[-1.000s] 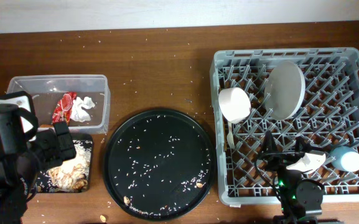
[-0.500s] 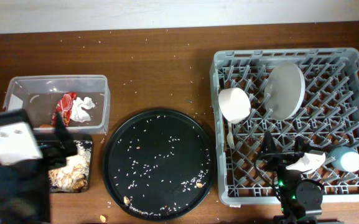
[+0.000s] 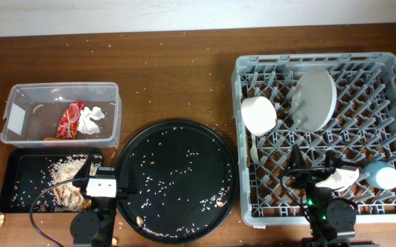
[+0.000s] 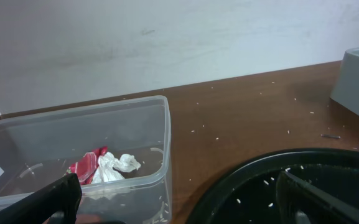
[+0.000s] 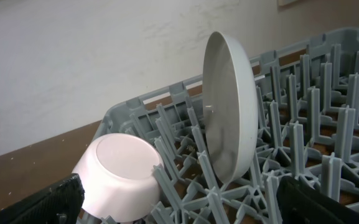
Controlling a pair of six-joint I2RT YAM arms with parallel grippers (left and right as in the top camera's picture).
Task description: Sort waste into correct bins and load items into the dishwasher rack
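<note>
Waste looks sorted, going by how things lie. In the upper left of the overhead view the clear tub [image 3: 108, 92] holds the red wrapper [image 3: 69, 118] and the white tissue [image 3: 92, 121]. A small orange bit [image 3: 50, 138] at its lower edge may be the carrot, though I cannot tell. Just below, the shallow black tray [image 3: 19, 182] holds the brownish rice scraps [image 3: 71, 190].

On the right, the grey rack [image 3: 242, 199] carries the white plate [image 3: 316, 99] standing on edge, the white bowl [image 3: 258, 114] beside it, and the blue cup [image 3: 383, 176] at lower right. A thin white utensil [image 3: 254, 148] lies at its left side, and a white piece [image 3: 338, 178] near its lower edge is unclear. I see no chopstick.

What seems left is small: loose grains on the round black tray [image 3: 176, 180] in the middle and on the table [image 3: 170, 75].

Both arms sit low at the bottom edge. The left gripper [image 4: 178, 186] is spread wide and holds nothing, and so is the right gripper [image 5: 180, 186].
</note>
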